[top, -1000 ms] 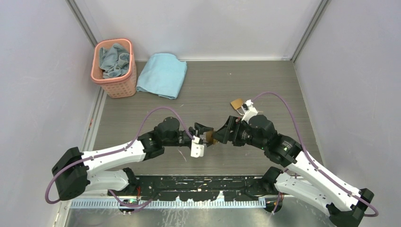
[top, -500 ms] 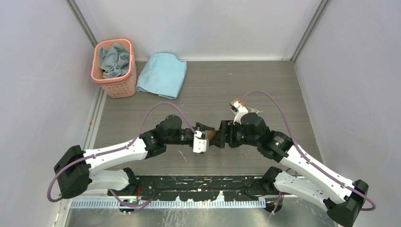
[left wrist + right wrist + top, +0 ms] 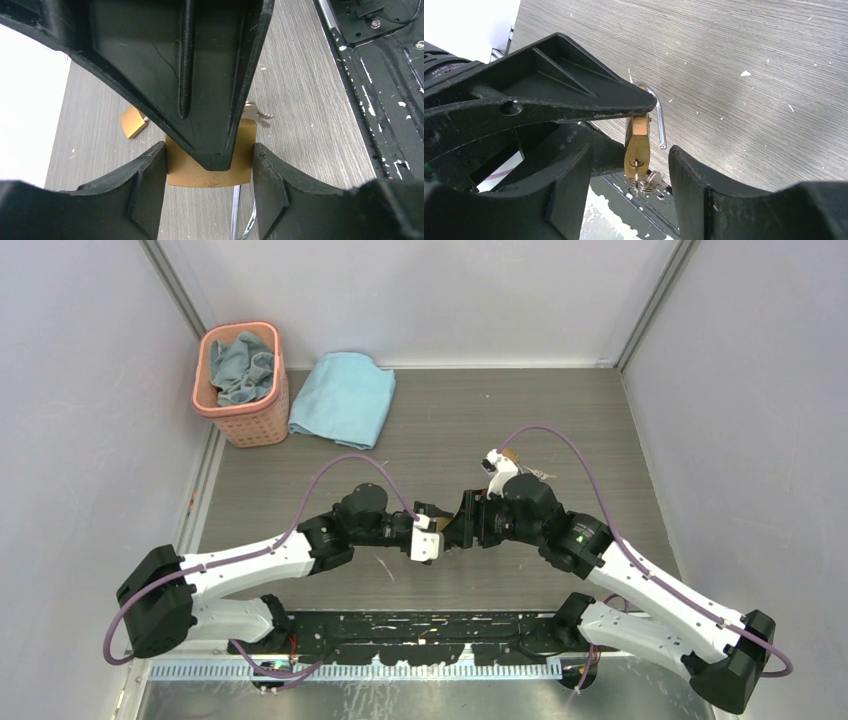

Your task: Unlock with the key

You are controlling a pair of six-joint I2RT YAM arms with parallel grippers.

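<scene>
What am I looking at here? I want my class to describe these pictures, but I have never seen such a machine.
A left arm and a right arm, both robots, are bolted at a table's near edge; each ends in a two-fingered pincer. One picture looks down from above and behind them. The other two come from a camera on each wrist, so the black shapes at the bottom are that arm's own fingers. The left pincer grips a brass padlock by its sides. A key sits in its keyhole, and one end of the shackle hangs free. The right pincer stands open around the lock. On the table lie a pink basket holding cloth, a folded blue towel and a second brass padlock.
</scene>
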